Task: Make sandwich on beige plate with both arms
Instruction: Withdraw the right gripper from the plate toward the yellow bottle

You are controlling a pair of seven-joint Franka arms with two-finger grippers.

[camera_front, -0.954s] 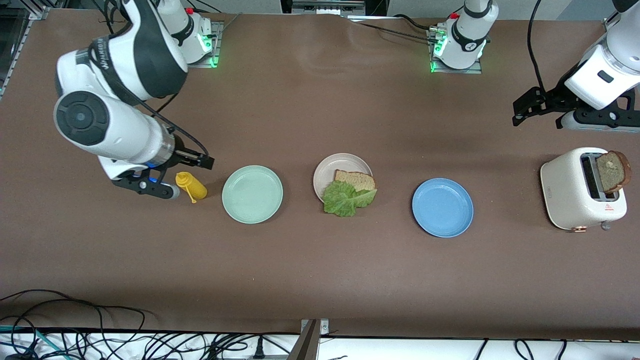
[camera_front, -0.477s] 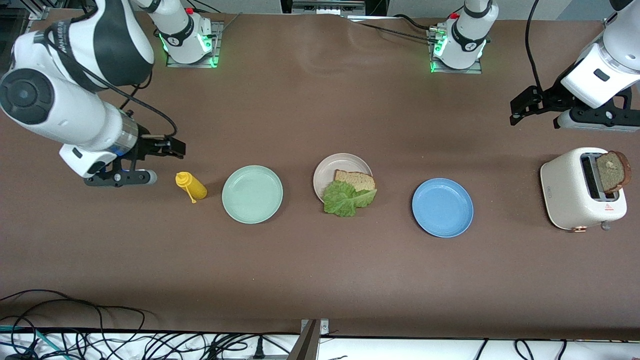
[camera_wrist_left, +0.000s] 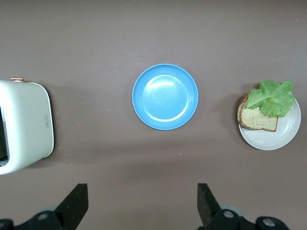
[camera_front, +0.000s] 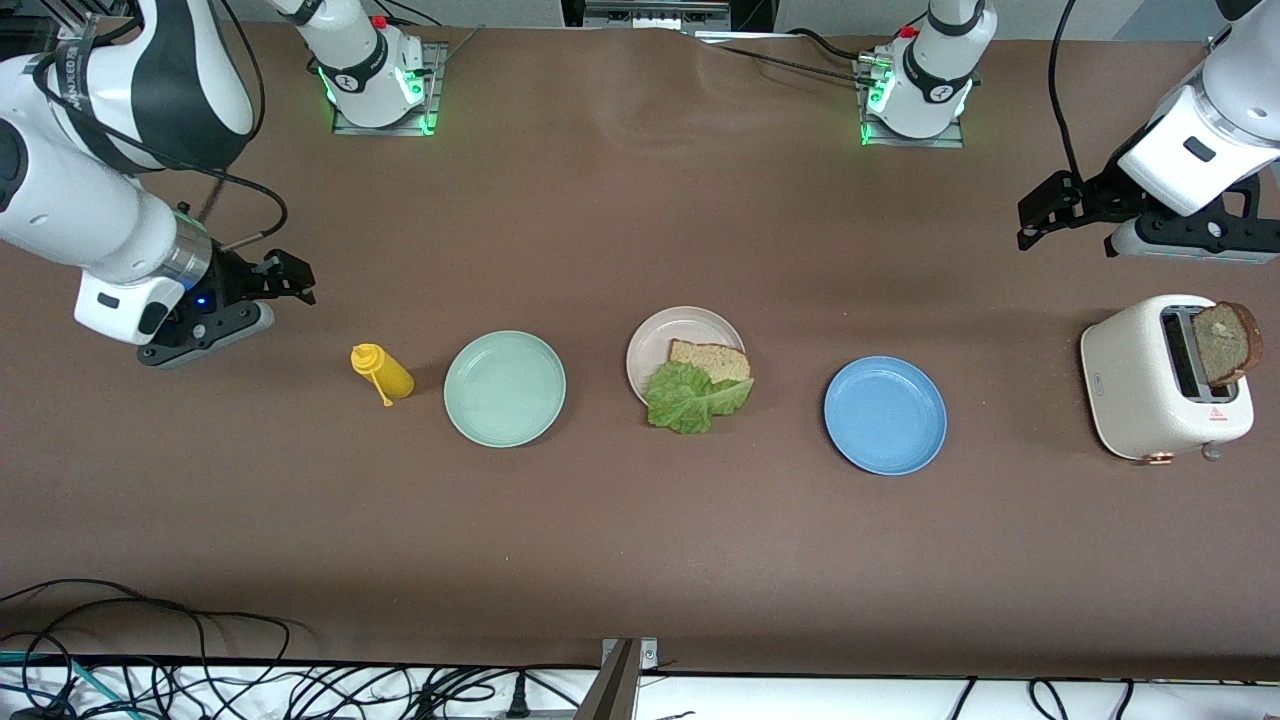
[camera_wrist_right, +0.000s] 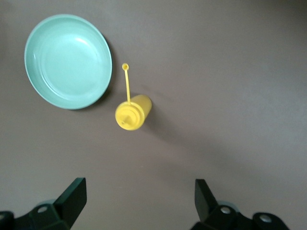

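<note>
Partly assembled sandwich, seen from the front camera. On the round pale beige plate (camera_front: 672, 340), at the table's centre, one square brown bread slice (camera_front: 711, 359) is laid, and a ruffled green lettuce leaf (camera_front: 690, 396) is draped over it, overhanging the rim toward 6 o'clock. The second brown bread slice (camera_front: 1226, 343) is left standing in the slot of the cream-white toaster (camera_front: 1140, 385), at 3 o'clock of the round blue plate (camera_front: 885, 414). The left gripper (camera_front: 1048, 212), fingers apart and empty, is held over bare table at 11 o'clock of the toaster. The right gripper (camera_front: 285, 278), likewise spread and empty, is held at 11 o'clock of the yellow squeeze bottle (camera_front: 380, 373), beside the round mint green plate (camera_front: 505, 388). Fetching and placing the top slice is judged outstanding.
</note>
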